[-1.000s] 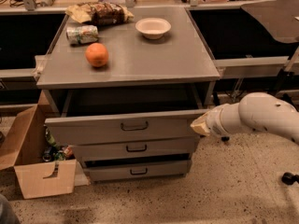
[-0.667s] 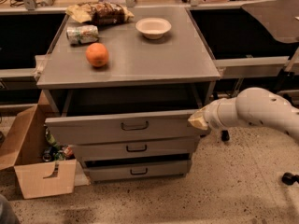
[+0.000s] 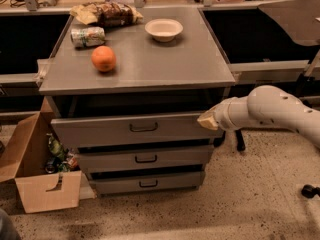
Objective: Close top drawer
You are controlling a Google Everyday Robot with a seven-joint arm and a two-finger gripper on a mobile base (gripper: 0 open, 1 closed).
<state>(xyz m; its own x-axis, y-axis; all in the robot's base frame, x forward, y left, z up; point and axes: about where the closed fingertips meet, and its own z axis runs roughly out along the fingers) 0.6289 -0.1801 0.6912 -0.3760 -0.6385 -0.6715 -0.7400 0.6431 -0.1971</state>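
The top drawer (image 3: 135, 129) of the grey metal cabinet stands pulled out a short way, its tall front panel with a small dark loop handle (image 3: 143, 128) facing me. Its dark inside shows under the cabinet top. My gripper (image 3: 207, 120) at the end of the white arm (image 3: 272, 109) comes in from the right and touches the right end of the drawer front. Below it are two shorter drawer fronts (image 3: 145, 159).
On the cabinet top (image 3: 150, 64) lie an orange (image 3: 103, 59), a can (image 3: 88, 36), a snack bag (image 3: 107, 14) and a white bowl (image 3: 163, 29). An open cardboard box (image 3: 37, 176) with trash stands on the floor at the left. A light wooden table stands behind.
My gripper has moved left against the right end of the top drawer front. The drawer has slid in a little toward the cabinet.
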